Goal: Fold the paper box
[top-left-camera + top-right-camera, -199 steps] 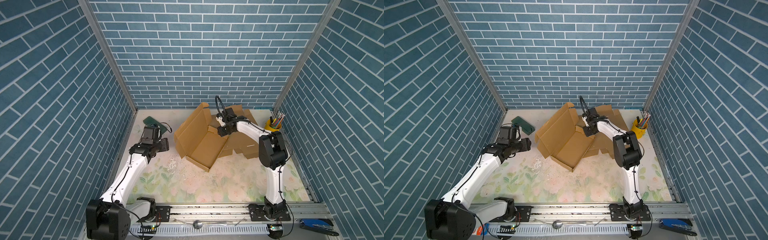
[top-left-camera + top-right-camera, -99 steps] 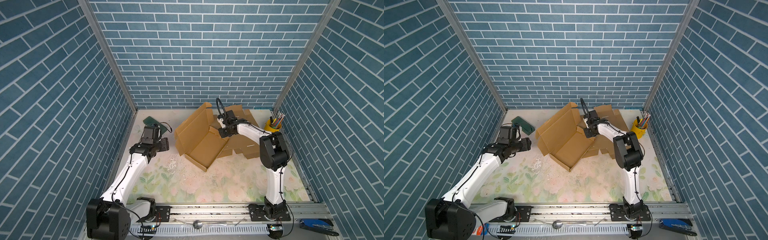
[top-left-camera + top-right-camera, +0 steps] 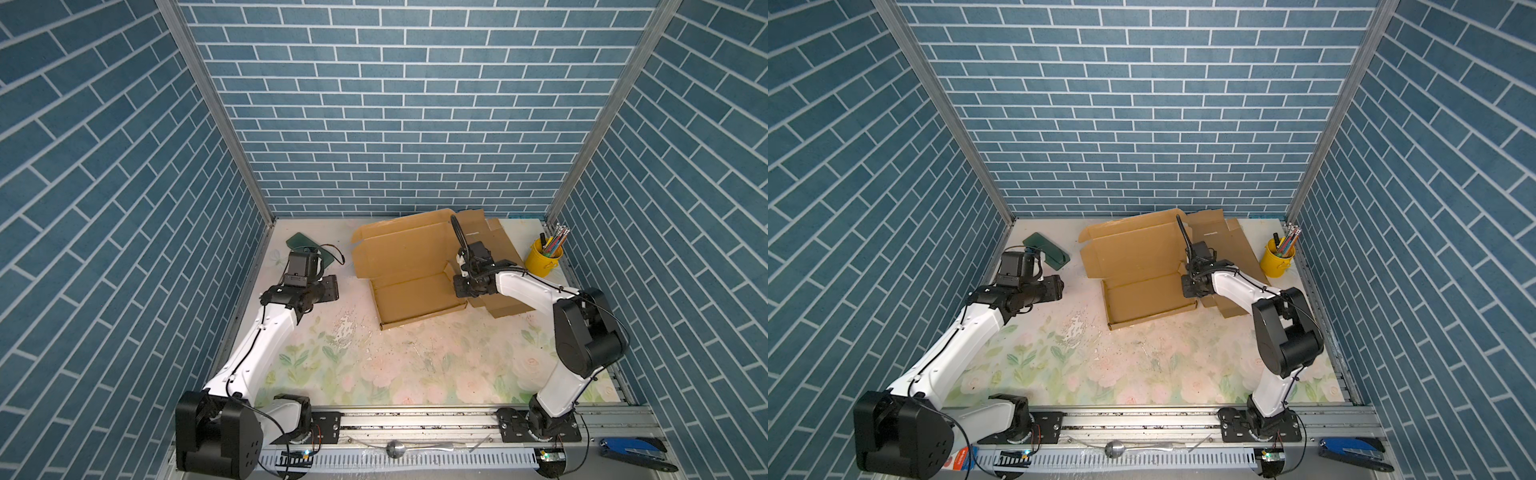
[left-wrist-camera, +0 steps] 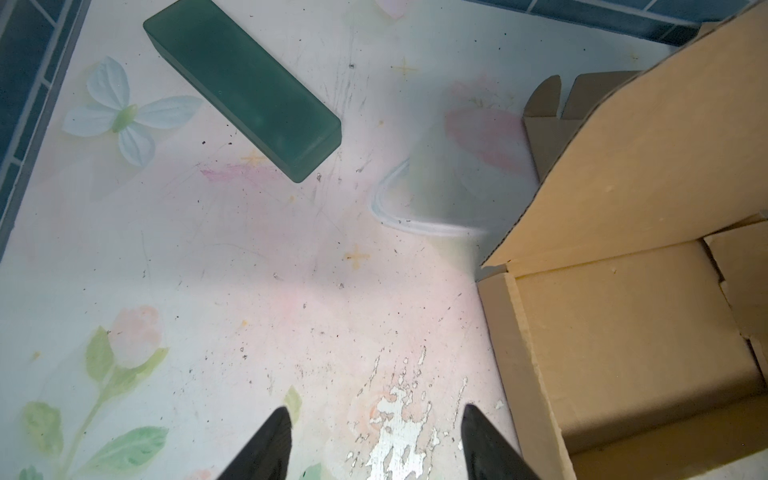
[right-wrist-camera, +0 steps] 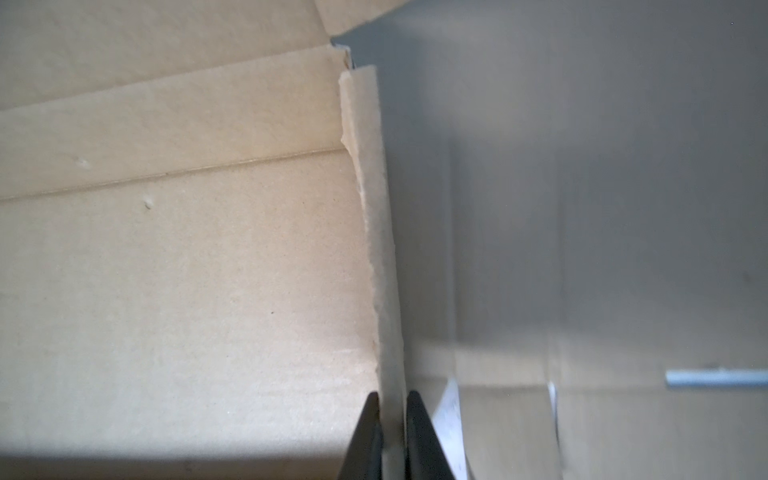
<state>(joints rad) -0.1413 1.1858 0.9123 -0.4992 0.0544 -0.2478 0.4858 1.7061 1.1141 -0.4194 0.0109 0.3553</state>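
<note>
right gripper [image 3: 464, 286] is closed onto the paper box [image 3: 415, 293], pinching the side wall at the box's 3 o'clock edge, in both top views. the box sits toward 12 o'clock on the table [image 3: 415, 365], tray base flat, lid panel raised toward the back wall. left gripper [image 3: 331, 286] hangs well above bare table at 9 o'clock of the box, apart from it. green block [image 3: 300, 241] lies at 10 o'clock of the table, yellow cup [image 3: 540, 266] of pens at 2 o'clock. flat cardboard pieces [image 3: 498, 245] lie under my right arm, just beside the box.

left wrist view: left gripper [image 4: 374, 411] spread wide, only worn table surface between the tips, touching nothing. paper box [image 4: 623, 332] corner near, green block [image 4: 245, 91] farther off.

right wrist view: right gripper [image 5: 390, 401] pressed together on an upright cardboard wall of the paper box [image 5: 187, 270], one tip on each face. beyond the wall all is grey blur; cannot tell what lies there.
</note>
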